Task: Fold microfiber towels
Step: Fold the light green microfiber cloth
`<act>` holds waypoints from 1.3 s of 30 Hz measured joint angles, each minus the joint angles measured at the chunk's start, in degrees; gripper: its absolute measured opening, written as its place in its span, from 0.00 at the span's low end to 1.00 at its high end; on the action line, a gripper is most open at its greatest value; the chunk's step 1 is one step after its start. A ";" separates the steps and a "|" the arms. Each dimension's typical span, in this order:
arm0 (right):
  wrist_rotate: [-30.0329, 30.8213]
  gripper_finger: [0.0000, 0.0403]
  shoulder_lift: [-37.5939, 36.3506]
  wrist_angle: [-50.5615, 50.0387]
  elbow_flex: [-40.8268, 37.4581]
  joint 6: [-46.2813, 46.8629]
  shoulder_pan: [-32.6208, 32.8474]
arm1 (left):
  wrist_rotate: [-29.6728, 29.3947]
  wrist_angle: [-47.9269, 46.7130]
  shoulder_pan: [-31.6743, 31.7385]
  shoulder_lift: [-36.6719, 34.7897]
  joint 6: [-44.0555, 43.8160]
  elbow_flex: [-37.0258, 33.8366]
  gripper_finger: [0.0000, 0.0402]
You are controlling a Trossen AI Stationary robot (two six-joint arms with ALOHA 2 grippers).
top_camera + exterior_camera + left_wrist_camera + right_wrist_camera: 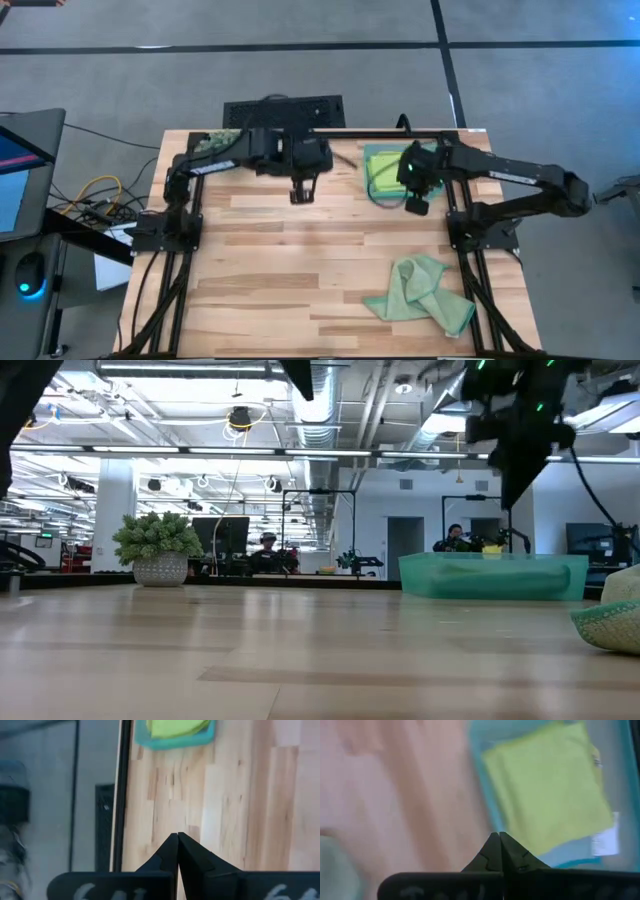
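Note:
A folded lime green towel lies in the teal tray at the table's far right; it also shows in the right wrist view, with a light blue layer and a white tag under its edge. A pale sage green towel lies crumpled on the table near the front right and shows in the low view. My right gripper is shut and empty, raised over the tray's near edge. My left gripper is shut and empty, raised above bare table left of the tray.
A small plant in a pot stands at the table's far left corner. A dark box sits behind the far edge. Bare wooden table spans the middle and the near left. People show in the room behind.

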 joint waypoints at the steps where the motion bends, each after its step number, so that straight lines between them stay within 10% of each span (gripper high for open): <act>1: 0.00 0.00 -0.80 -0.15 0.02 3.24 2.87 | -1.04 0.77 -1.51 -0.29 -0.03 -0.87 0.00; 9: -0.39 0.00 0.95 -3.48 -0.02 35.67 28.76 | -1.80 19.80 -12.57 -10.13 -2.48 -24.24 0.00; 16: 0.39 0.00 7.39 -3.88 0.11 56.48 51.16 | 8.91 77.27 -22.34 -16.24 3.75 -59.39 0.00; 21: 1.81 0.01 10.30 -2.36 0.11 67.76 60.21 | 14.11 109.99 -24.30 -9.31 8.92 -71.83 0.00; 27: 4.30 0.01 12.89 1.44 0.05 74.78 64.45 | 23.03 120.90 -23.82 3.64 8.64 -68.78 0.09; 39: 5.19 0.01 15.65 7.06 0.07 80.17 67.24 | 19.24 98.32 -23.78 22.26 9.06 -42.86 0.45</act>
